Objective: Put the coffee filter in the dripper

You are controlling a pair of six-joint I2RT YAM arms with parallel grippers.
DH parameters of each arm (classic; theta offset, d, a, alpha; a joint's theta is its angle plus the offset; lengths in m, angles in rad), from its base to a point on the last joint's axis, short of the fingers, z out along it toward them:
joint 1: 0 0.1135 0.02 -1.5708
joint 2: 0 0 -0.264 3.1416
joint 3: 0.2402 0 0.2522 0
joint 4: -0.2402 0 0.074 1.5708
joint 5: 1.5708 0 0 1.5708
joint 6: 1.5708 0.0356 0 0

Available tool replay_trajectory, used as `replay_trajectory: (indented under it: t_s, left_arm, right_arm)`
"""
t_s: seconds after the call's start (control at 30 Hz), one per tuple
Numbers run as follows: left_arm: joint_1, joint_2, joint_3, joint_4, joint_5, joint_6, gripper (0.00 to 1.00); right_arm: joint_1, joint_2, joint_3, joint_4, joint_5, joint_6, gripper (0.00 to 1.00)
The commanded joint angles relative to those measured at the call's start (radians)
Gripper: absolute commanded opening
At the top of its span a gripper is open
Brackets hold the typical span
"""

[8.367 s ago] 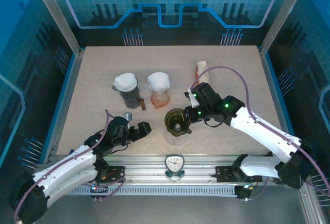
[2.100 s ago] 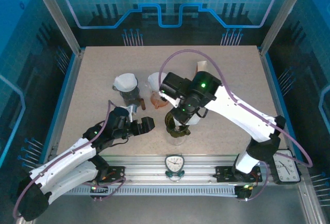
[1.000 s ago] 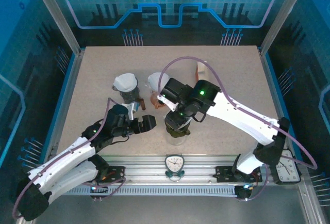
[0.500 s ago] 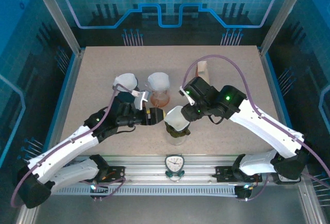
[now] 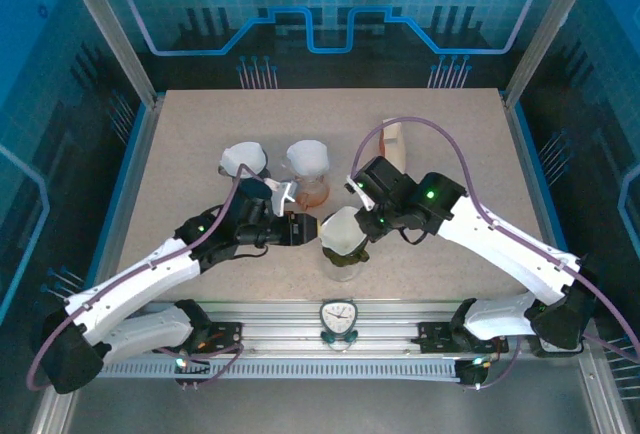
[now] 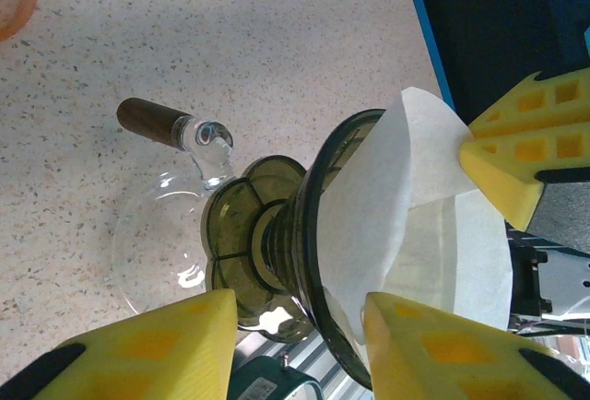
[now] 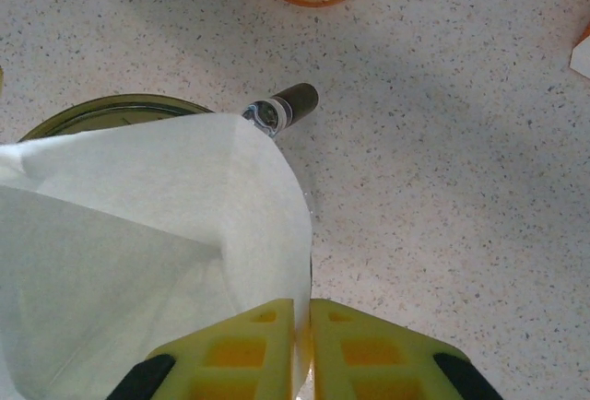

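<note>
An olive-green dripper (image 5: 358,251) stands on a glass carafe (image 6: 157,234) near the table's front middle. The white paper coffee filter (image 5: 343,231) sits in the dripper's mouth, its top edge well above the rim. My right gripper (image 5: 360,222) is shut on the filter's right edge, and the right wrist view shows both pads (image 7: 263,345) pinching the paper (image 7: 138,225). My left gripper (image 5: 310,227) reaches in from the left. Its yellow fingers (image 6: 157,345) stand apart on either side of the dripper's rim, close to it, with small gaps showing.
Behind the dripper stand an orange dripper (image 5: 310,172) and a dark one (image 5: 246,166), each with a white filter in it. A pale holder (image 5: 390,136) stands at the back right. A small clock-like device (image 5: 338,316) sits on the front rail.
The right arm has drawn back to the right, uncovering the filter in the dripper, and its jaws are closed on the paper's edge. The left gripper has moved up to the dripper and narrowed.
</note>
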Motion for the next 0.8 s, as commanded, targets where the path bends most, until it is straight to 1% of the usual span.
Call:
replay_trajectory:
  t_s: [0.0,0.03,0.07,0.1,0.17,0.23,0.27,0.33,0.43,0.57,0.77]
  left_arm:
    - [-0.003,0.006,-0.017,0.025,0.014,-0.006,0.41]
    - [-0.004,0.004,-0.017,0.024,0.012,-0.007,0.42]
    - [-0.003,0.0,-0.019,0.026,0.01,-0.008,0.42]
    - [-0.004,-0.003,-0.02,0.025,0.007,-0.008,0.42]
    - [-0.003,-0.006,-0.02,0.022,0.001,-0.007,0.43]
    - [-0.003,-0.006,-0.021,0.02,0.0,-0.006,0.43]
    - [-0.003,-0.004,-0.02,0.02,0.0,-0.007,0.43]
    - [-0.003,-0.003,-0.022,0.021,-0.003,-0.01,0.43]
    - [-0.004,-0.005,-0.024,0.021,-0.009,-0.013,0.44]
    - [-0.002,-0.009,-0.024,0.021,-0.008,-0.014,0.45]
    - [-0.002,-0.013,-0.034,0.018,-0.017,-0.02,0.45]
  right_arm:
    - [-0.007,0.001,-0.012,0.026,-0.012,0.001,0.14]
    - [-0.006,0.0,-0.012,0.027,-0.008,0.003,0.15]
    - [-0.004,-0.006,-0.01,0.027,0.0,0.006,0.17]
    - [0.0,-0.011,-0.007,0.028,0.014,0.008,0.23]
    - [0.01,-0.027,0.0,0.034,0.049,0.011,0.43]
    - [0.017,-0.038,0.003,0.044,0.078,0.02,0.58]
    - [0.022,-0.039,0.004,0.051,0.091,0.023,0.63]
    - [0.025,-0.032,-0.002,0.067,0.083,0.026,0.66]
    - [0.033,0.003,-0.013,0.079,0.071,0.031,0.66]
    - [0.053,0.02,-0.039,0.095,0.091,0.038,0.67]
    - [0.051,0.076,-0.038,0.122,0.087,0.039,0.7]
